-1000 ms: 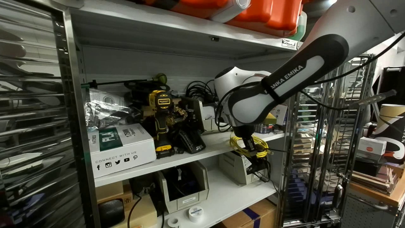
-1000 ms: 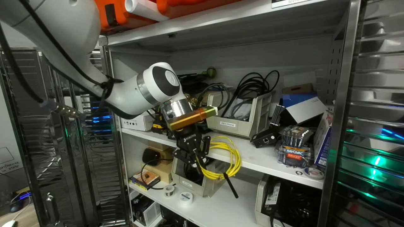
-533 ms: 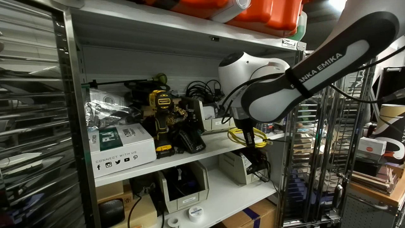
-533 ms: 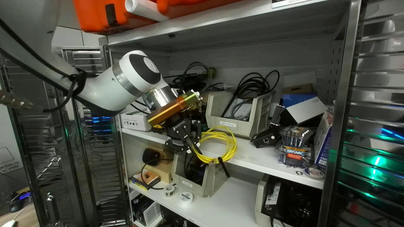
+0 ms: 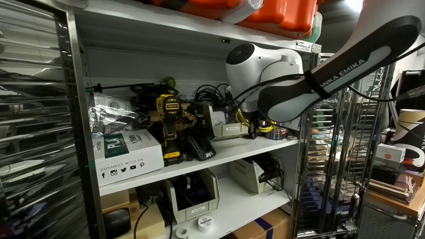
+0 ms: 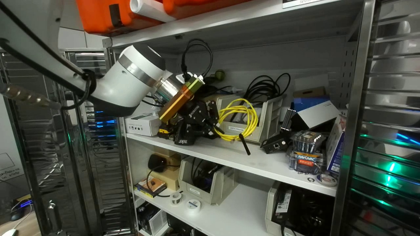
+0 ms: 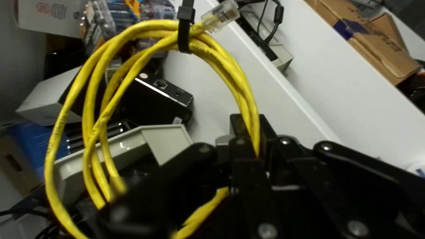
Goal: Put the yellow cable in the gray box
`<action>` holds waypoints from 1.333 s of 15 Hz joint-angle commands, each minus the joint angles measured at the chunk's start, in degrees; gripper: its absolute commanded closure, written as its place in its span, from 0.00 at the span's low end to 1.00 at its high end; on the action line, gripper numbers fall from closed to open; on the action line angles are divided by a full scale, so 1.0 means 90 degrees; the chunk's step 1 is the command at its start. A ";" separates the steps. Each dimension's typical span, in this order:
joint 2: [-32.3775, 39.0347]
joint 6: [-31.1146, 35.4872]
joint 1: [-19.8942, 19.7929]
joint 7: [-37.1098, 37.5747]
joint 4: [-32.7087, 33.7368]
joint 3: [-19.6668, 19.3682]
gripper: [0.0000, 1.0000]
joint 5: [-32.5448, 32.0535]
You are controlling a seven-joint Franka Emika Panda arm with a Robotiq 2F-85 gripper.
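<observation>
— What does an exterior view show?
— The coil of thin bright-yellow cable hangs in front of the light-gray, open-fronted plastic bin, crossing its mouth and front wall. The black two-fingered gripper holds the coil by one side.
— The bin in an exterior view?
— The gripper is just beside its front corner; the white-and-black robot arm hides much of the cable. Whether it touches the bin, I can't tell.
— Wrist view?
— The black fingers pinch a few strands; the round coil, with no real long axis, reaches out beyond them, part of the bin behind it.
— Next?
— I'd judge: raise it over the bin's front wall, then inward.
</observation>
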 commanded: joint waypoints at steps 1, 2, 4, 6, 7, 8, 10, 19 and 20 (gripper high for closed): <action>0.0481 -0.0028 0.0077 0.0685 0.0962 0.0031 0.90 -0.0546; 0.0646 -0.0066 0.0098 0.0765 0.1228 0.0035 0.91 -0.0595; 0.0988 -0.0025 0.0130 0.0884 0.1710 0.0024 0.91 -0.0608; 0.1386 0.0124 0.0167 0.1061 0.2195 -0.0006 0.91 -0.0594; 0.1579 0.0186 0.0205 0.1190 0.2444 -0.0029 0.92 -0.0647; 0.1758 0.0286 0.0240 0.1317 0.2676 -0.0054 0.92 -0.0705; 0.2106 0.0537 0.0297 0.1587 0.3127 -0.0107 0.92 -0.0825; 0.3260 0.1214 0.0531 0.2703 0.4659 -0.0529 0.93 -0.1510; 0.3269 0.1146 0.0542 0.2702 0.4663 -0.0562 0.93 -0.1519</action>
